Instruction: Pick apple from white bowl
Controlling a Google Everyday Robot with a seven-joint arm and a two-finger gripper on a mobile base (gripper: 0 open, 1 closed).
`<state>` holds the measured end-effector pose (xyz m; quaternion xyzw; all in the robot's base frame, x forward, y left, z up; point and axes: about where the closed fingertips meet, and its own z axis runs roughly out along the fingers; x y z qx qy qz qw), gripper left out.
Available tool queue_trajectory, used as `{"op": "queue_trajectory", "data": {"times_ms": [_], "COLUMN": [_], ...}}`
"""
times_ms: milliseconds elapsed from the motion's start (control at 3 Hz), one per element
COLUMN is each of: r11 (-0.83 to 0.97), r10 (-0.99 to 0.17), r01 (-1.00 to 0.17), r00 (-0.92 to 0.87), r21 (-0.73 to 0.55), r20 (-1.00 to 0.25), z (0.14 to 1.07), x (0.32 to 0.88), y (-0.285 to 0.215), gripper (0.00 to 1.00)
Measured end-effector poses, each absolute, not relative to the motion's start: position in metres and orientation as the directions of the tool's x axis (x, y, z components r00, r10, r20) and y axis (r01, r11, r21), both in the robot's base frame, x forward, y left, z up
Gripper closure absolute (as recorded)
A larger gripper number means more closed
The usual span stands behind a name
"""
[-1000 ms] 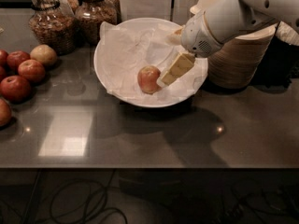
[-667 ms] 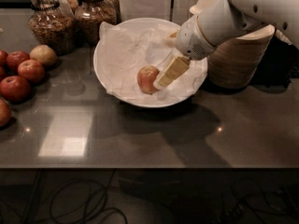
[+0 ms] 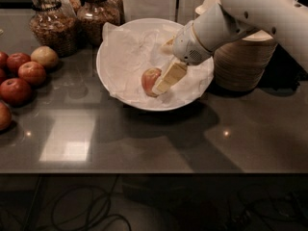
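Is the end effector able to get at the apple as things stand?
Likely yes: the end effector sits inside the bowl, right beside the apple, with nothing between them.

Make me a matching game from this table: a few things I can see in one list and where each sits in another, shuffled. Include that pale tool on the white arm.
Things:
1. apple
2. tool
3. red apples
4. glass jars

Places:
a. grouped at the left edge of the table
b. at the back left, behind the bowl
c. lying on the crumpled paper inside the white bowl
d. lowered into the white bowl, close beside the fruit in it

Pairs: 1-c, 2-d, 3-a, 4-b
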<state>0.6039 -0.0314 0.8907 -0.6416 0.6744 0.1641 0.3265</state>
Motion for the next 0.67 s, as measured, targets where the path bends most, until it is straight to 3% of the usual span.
{"op": "queue_trajectory", "data": {"times_ms": [667], "r11": [0.095], "r10": [-0.755], "r01": [-0.983], "r00": [0.033], "r21": [-0.159], "r20": [-0.655], "z": [0.8747], "x": [0.6028], "y": [-0.0224], "gripper": [0.28]}}
